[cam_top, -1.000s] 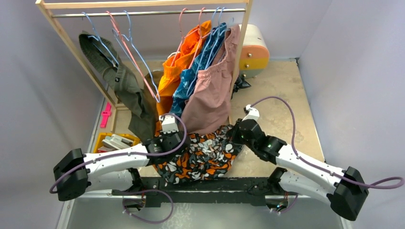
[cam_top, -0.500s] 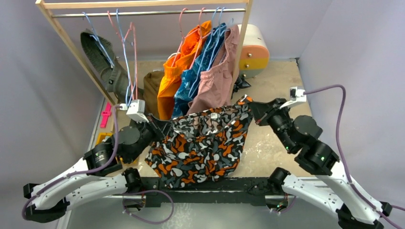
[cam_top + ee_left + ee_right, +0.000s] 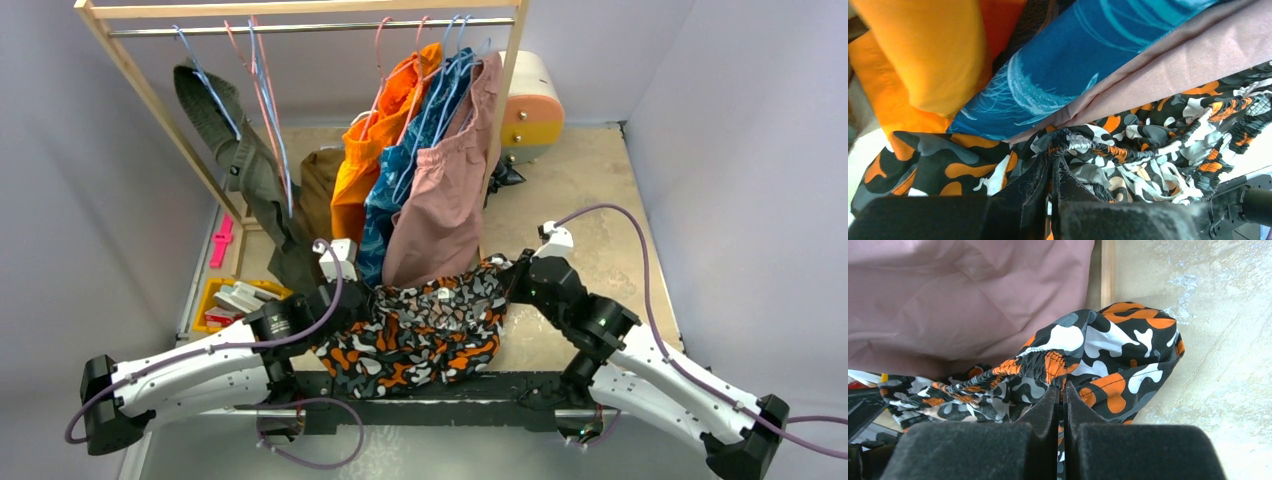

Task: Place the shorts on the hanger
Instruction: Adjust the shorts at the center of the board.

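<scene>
Shorts (image 3: 420, 335) in camouflage print hang stretched between both arms, low in front of the pink shorts (image 3: 440, 200) on the rack. On the waistband's left end the left gripper (image 3: 358, 300) is clamped tight; the right gripper (image 3: 508, 275) pinches the other end.

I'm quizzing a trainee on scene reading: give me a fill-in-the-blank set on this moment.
1. Both arms' jaws are ____ on the waistband of the camouflage-print fabric shorts.
2. The plain shorts hanging just behind them are dusty ____.
3. In the top view, the empty light-blue wire hanger hangs ____ of the plain orange shorts.
Missing: shut; pink; left.
</scene>
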You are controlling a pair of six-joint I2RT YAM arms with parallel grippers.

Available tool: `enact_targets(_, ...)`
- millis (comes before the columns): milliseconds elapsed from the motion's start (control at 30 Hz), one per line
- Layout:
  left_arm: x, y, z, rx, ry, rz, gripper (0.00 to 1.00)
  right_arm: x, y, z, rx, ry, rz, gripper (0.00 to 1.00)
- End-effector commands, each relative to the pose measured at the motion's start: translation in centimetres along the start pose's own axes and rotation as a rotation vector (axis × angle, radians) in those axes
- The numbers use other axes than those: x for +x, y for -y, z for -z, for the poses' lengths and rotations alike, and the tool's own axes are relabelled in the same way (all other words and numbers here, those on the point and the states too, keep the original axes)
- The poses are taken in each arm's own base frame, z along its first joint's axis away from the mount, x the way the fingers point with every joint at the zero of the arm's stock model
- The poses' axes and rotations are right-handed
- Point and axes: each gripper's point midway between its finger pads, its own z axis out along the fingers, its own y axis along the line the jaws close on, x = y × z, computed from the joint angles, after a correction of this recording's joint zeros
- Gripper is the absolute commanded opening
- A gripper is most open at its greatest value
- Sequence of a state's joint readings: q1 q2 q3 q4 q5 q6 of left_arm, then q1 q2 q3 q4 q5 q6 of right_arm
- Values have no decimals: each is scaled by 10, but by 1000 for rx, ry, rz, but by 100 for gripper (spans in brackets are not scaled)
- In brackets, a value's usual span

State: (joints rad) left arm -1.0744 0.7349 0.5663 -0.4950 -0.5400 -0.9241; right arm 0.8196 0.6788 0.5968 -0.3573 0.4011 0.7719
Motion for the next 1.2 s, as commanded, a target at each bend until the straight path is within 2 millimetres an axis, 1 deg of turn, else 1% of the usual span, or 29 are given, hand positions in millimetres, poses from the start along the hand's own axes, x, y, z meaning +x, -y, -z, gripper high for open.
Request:
enact_targets(0, -2, 16, -6, 39, -5, 19, 4, -14, -9, 4, -24, 44, -52, 1)
enact_targets(33, 1, 15, -7, 31, -18, 10, 12, -14, -8, 4, -19, 44, -42, 11)
enact_targets(100, 5, 12, -7, 19, -35, -2, 26, -18, -9, 7, -18, 45, -25, 28)
enact_targets(167, 4, 13, -3, 29, -41, -5, 37, -23, -14, 11, -34, 47, -17, 43)
enact_targets(233, -2, 17, 3, 54, -36, -3, 46, -29, -18, 15, -52, 57, -15, 53)
enact_targets(300, -10, 22, 11, 79, -29, 0, 54, -35, -21, 20, -63, 66, -9, 58)
enact_targets(433, -19, 34, 28, 137, -51, -32, 57, -49, -33, 29, -104, 81, 18, 70)
enact_targets(533, -17, 36, 36, 152, -101, -89, 58, -57, -45, 36, -146, 74, 61, 77)
enact_targets(600, -17, 44, 44, 195, -131, -115, 58, -65, -52, 41, -159, 75, 80, 83)
enact_targets(633, -19, 48, 48, 212, -140, -127, 58, -69, -55, 44, -164, 78, 89, 85)
enact_targets(700, -26, 53, 58, 237, -148, -160, 58, -80, -64, 52, -200, 95, 119, 85)
enact_targets(767, -35, 56, 69, 259, -145, -181, 58, -92, -80, 64, -276, 121, 153, 85)
enact_targets(800, -42, 58, 76, 270, -136, -189, 58, -94, -87, 67, -318, 123, 174, 84)
enact_targets(833, -50, 59, 82, 275, -121, -195, 58, -107, -102, 80, -381, 154, 186, 83)
enact_targets(933, -78, 54, 98, 252, -39, -197, 58, -127, -139, 102, -547, 193, 241, 78)
enact_targets(1033, -99, 44, 106, 197, 33, -198, 58, -153, -173, 106, -625, 244, 311, 75)
enact_targets(1133, -114, 31, 108, 124, 92, -188, 58, -171, -207, 115, -728, 265, 351, 74)
enact_targets(1167, -118, 28, 109, 108, 106, -180, 58, -174, -215, 111, -742, 272, 353, 74)
